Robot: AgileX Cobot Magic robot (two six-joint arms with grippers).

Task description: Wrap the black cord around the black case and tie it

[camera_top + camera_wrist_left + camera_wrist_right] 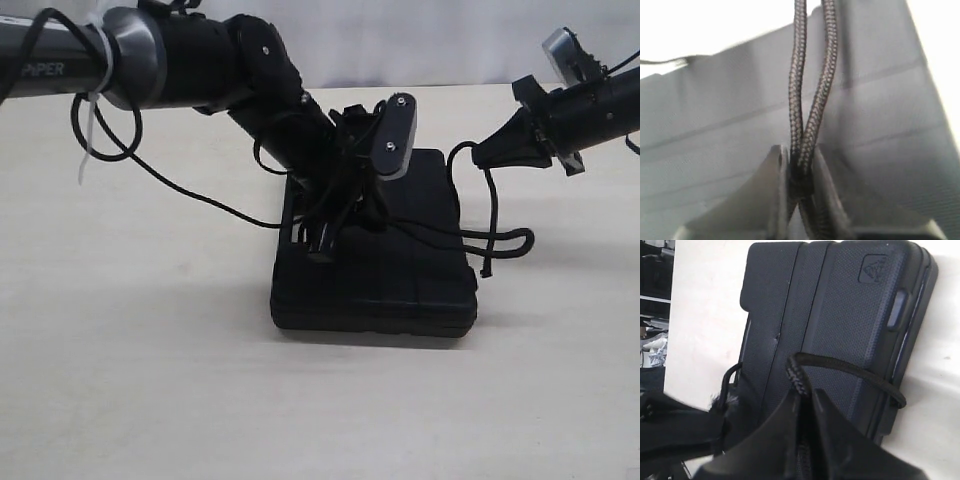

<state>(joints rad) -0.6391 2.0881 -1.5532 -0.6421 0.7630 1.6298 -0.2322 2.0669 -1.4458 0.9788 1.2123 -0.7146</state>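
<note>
Tying looks to be the step in hand: your left gripper (pixel 801 175) is clenched on two strands of the black cord (pixel 796 100) above the lid, and your right gripper (pixel 802 405) pinches another stretch beside the black case (pixel 400 280). Next, you probably need to cross the ends and draw them snug without shifting the case. It lies flat on the table (pixel 150 380), its long axis running away from the exterior camera.

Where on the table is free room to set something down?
Free: the table strip in front of the black case and left of it. Crowded: the case top under the left hand, and its right side, where the black cord lies.
</note>
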